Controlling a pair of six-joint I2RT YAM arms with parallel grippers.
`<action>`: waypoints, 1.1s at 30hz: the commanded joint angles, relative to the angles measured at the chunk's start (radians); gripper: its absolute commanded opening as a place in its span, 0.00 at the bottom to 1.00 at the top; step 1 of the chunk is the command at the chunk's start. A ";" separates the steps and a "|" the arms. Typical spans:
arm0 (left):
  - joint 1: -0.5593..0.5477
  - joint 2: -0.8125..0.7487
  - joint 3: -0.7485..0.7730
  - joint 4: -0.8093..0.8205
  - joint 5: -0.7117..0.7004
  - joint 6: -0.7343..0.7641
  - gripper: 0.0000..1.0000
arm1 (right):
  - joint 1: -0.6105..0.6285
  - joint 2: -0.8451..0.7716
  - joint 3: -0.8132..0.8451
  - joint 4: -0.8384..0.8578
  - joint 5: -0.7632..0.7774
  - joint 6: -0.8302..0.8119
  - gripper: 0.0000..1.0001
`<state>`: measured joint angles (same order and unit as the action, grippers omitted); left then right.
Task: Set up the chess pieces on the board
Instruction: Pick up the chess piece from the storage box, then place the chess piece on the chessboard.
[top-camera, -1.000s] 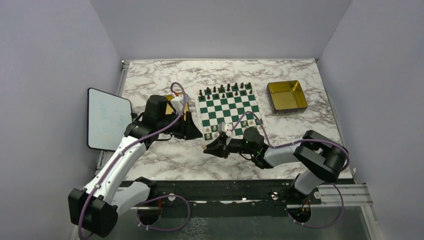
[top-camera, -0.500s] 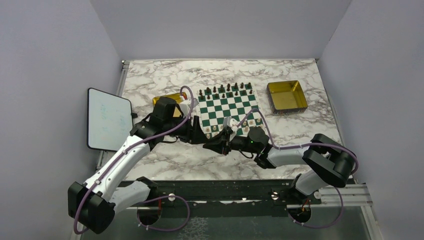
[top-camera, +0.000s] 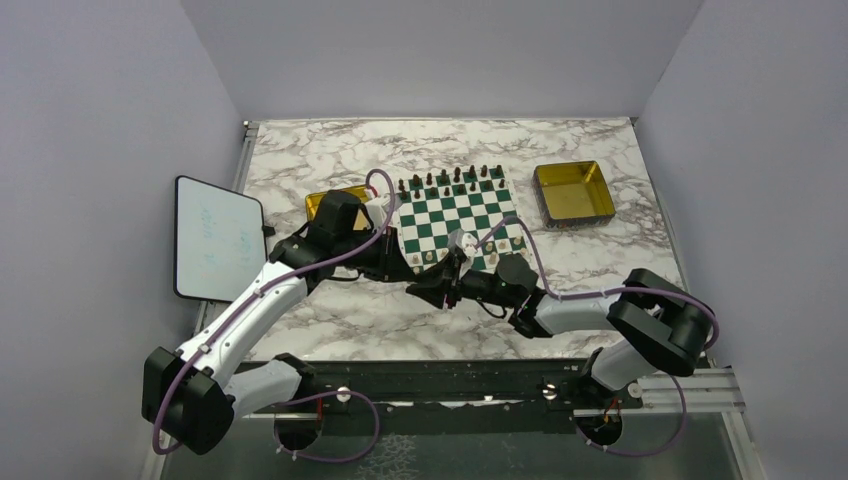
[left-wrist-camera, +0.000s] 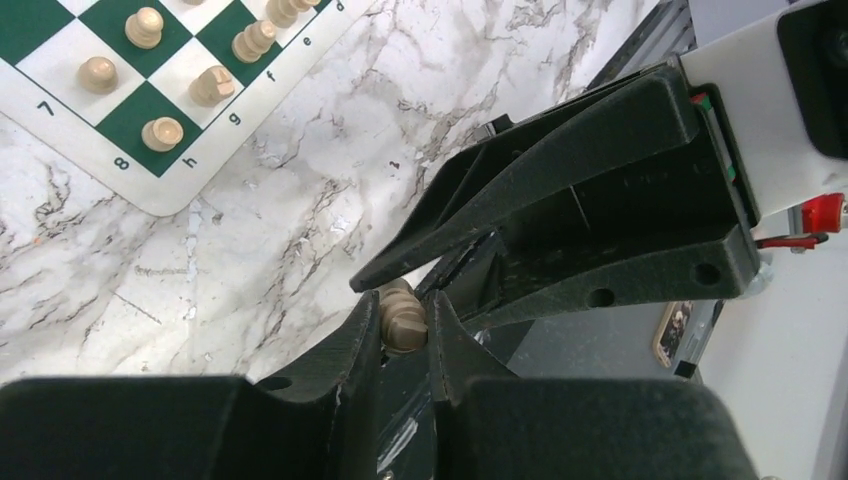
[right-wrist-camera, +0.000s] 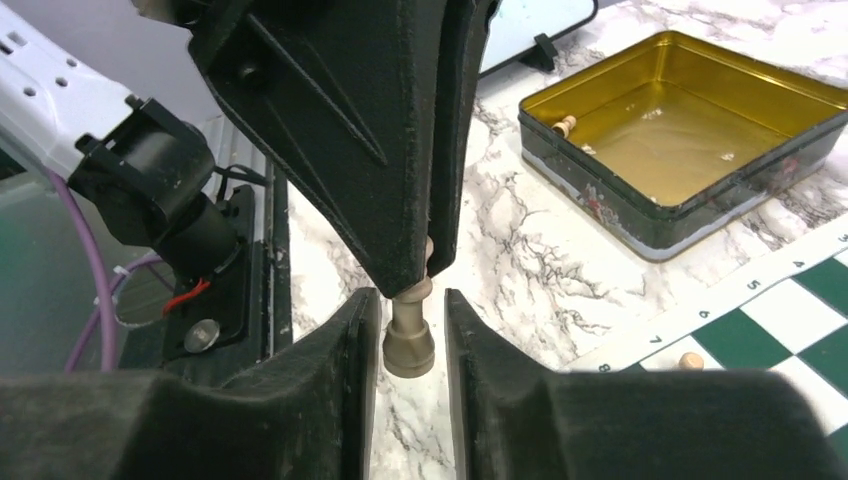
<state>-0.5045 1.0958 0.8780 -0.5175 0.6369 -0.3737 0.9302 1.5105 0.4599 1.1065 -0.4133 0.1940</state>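
Right wrist shows left claw (right-wrist-camera: 420, 275) pinching chess piece (right-wrist-camera: 408, 345) (hidden from above).

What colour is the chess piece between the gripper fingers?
Cream; the chess piece shows best in the right wrist view.

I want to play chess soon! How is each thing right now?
Left fingers: shut on the chess piece.
Right fingers: slightly open around its base.
Gold tray: open, one small cream piece lying inside.
Board: dark pieces lined up along far edge.
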 joint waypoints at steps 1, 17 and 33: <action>-0.011 0.008 0.066 0.016 -0.049 0.004 0.08 | 0.007 -0.047 0.019 -0.081 0.119 0.096 0.43; -0.074 0.260 0.321 -0.004 -0.331 0.059 0.07 | 0.007 -0.558 0.119 -0.960 0.405 0.214 1.00; -0.352 0.700 0.669 0.014 -0.630 0.090 0.07 | 0.007 -1.135 0.193 -1.342 0.616 0.200 1.00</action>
<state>-0.8101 1.7123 1.4670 -0.5182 0.0902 -0.2932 0.9302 0.4217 0.6117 -0.1230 0.1204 0.3996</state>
